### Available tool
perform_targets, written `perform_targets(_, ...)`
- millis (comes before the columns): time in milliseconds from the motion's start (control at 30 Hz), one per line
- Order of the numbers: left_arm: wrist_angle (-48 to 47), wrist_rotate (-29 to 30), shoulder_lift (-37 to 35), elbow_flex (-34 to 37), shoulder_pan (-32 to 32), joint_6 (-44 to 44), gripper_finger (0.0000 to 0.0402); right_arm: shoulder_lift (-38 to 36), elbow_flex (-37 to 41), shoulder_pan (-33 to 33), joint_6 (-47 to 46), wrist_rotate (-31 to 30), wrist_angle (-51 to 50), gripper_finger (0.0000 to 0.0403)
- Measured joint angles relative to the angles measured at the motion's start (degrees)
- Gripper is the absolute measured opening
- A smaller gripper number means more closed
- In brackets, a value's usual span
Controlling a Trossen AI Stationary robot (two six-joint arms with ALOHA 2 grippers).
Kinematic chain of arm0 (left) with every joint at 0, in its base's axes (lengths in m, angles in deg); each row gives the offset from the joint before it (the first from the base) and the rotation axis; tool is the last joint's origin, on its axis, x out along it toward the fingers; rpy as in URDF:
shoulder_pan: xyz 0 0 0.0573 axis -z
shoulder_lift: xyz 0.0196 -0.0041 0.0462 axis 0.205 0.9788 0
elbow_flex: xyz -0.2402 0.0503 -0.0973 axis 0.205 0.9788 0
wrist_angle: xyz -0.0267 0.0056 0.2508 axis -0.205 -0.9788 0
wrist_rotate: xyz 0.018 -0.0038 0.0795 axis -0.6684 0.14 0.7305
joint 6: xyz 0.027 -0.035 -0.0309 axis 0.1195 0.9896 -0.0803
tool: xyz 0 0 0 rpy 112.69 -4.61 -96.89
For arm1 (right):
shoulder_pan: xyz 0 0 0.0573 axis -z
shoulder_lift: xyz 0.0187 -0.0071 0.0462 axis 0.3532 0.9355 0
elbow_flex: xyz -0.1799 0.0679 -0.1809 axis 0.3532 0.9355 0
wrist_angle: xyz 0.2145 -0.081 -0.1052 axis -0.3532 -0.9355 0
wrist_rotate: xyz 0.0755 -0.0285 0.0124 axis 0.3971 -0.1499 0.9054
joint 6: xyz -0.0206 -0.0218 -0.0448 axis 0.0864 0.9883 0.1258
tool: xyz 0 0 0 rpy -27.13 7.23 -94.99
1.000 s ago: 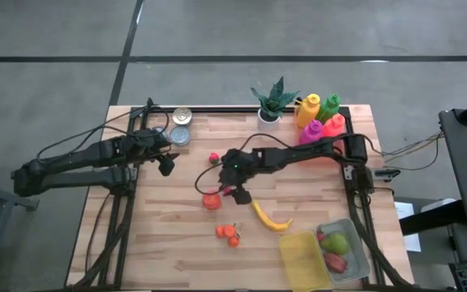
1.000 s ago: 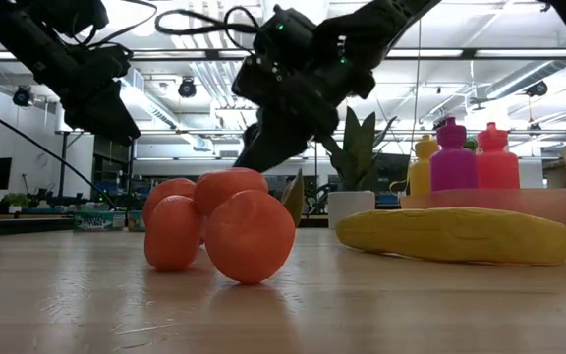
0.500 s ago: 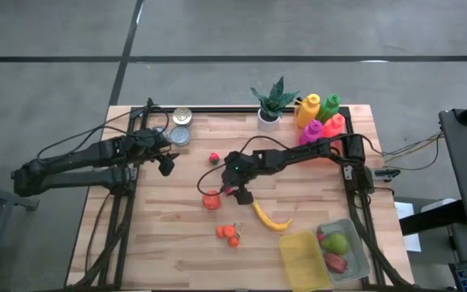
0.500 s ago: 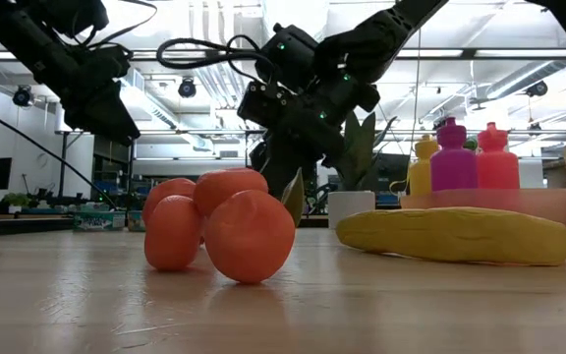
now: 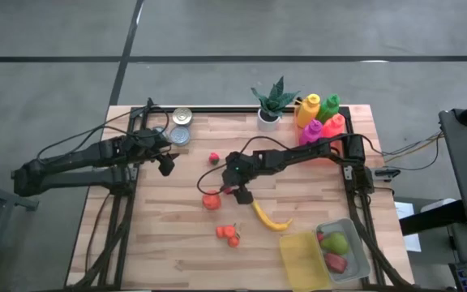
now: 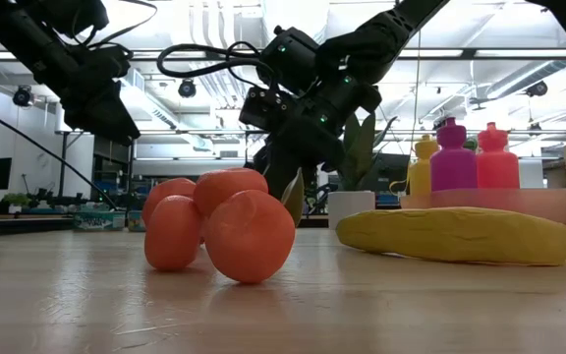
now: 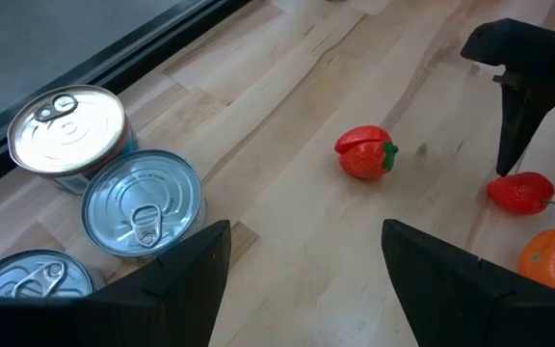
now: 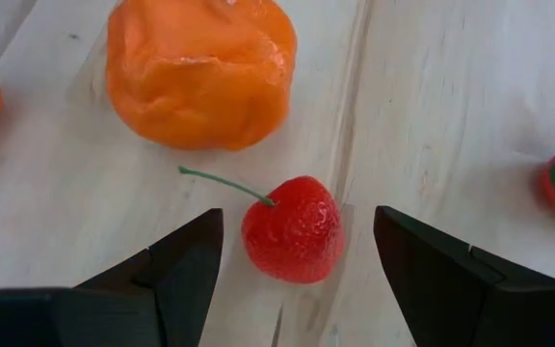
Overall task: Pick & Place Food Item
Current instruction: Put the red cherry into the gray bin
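The right gripper [image 8: 282, 265] hangs over the cherry [image 8: 293, 227] beside the orange [image 8: 198, 69] mid-desk, jaws spread either side, not yet touching. The approach looks finished; next it should lower and pinch. The left gripper [image 7: 302, 275] waits by the cans [image 7: 143, 202], jaws spread.

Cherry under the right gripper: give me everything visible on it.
The cherry is small, glossy red, rounded, plastic-looking, with a thin green stem arcing toward the orange fruit. It lies on the bare wood table, near mid-table, apart from the orange. The right gripper is open above it, one of its fingers on each side, neither visibly touching. The left wrist view shows it beside the orange too.
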Motion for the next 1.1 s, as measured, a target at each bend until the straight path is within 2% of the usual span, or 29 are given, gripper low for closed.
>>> perform_targets(367,0.01,0.0,0.0,0.0,0.0,0.0,0.0275,-1.27,0.26,-0.39,-1.85,-0.28,1.56,0.0265)
perform_targets(533,-0.02,0.0,0.0,0.0,0.0,0.0,0.0275,-3.0,3.13,-0.22,-4.55,-0.11,10.37,0.0265)
perform_targets(800,-0.01,-0.01,0.0,0.0,0.0,0.0,0.0275,-4.25,16.68,-0.28,-10.67,-1.0,35.44,0.0265)
perform_targets(900,-0.02,0.0,0.0,0.0,0.0,0.0,0.0275,-4.22,18.67,-0.32,-8.87,-3.03,37.46,0.0265)
perform_targets(1100,0.01,0.0,0.0,0.0,0.0,0.0,0.0275,-2.39,18.92,-0.31,-8.02,-2.94,38.43,0.0265)
